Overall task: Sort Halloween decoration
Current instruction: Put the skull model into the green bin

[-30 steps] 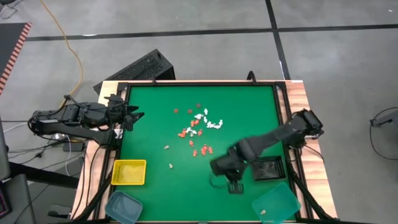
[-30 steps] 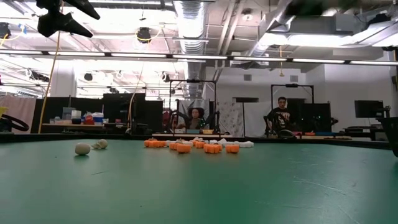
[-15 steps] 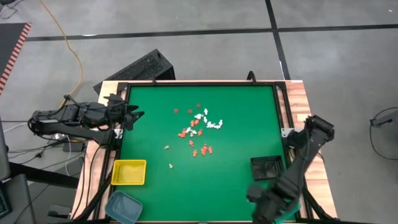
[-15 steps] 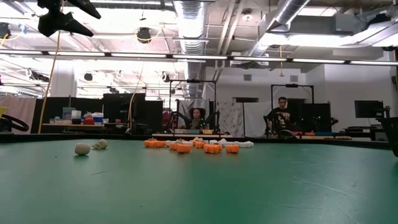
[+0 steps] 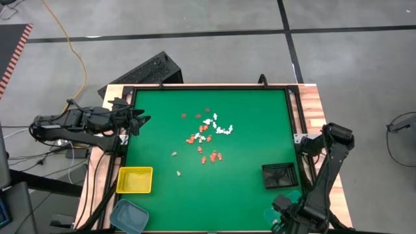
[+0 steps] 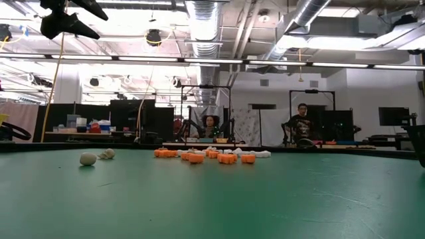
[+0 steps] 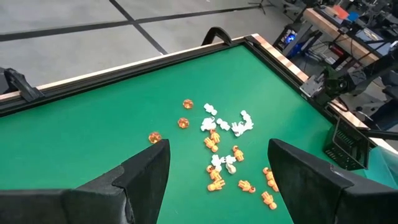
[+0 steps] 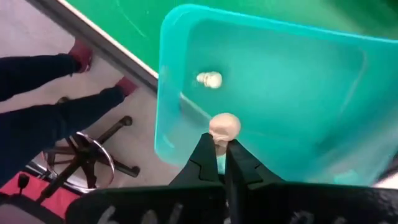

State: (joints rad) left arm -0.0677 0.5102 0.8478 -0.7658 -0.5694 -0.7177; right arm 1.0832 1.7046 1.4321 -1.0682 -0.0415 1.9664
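Observation:
The Halloween decoration (image 5: pixel 208 133) is a scatter of tiny orange-red and white trinkets lying mid-table, also seen in the low view (image 6: pixel 206 155) and the left wrist view (image 7: pixel 227 149). My right gripper (image 8: pixel 219 152) hangs over the teal tray (image 8: pixel 298 93) at the table's near right corner (image 5: pixel 291 196), shut on a cream skull-shaped trinket (image 8: pixel 224 126). Another cream trinket (image 8: pixel 209 79) lies on the tray's floor. My left gripper (image 5: pixel 140 122) waits open at the table's left edge, its fingers (image 7: pixel 143 171) wide apart. My right gripper pinches the cream skull trinket by its lower end (image 8: pixel 221 144) between the free ends of its two fingers. The fingers come from above, pointing down into the tray. The trinket is lifted clear above the teal tray's floor, its round head standing out past the fingertips.
A yellow tray (image 5: pixel 135 180) and a second teal tray (image 5: pixel 128 216) sit near the near left corner, and a black tray (image 5: pixel 279 175) sits by the right edge. A person's legs (image 8: pixel 56 93) and a chair base stand beyond the near edge. People sit in the room behind (image 6: pixel 302 123).
My right gripper has swung from the table's middle, beside the black tray, toward the near right corner and now stands over the teal tray. The left arm and the scattered trinkets have kept still.

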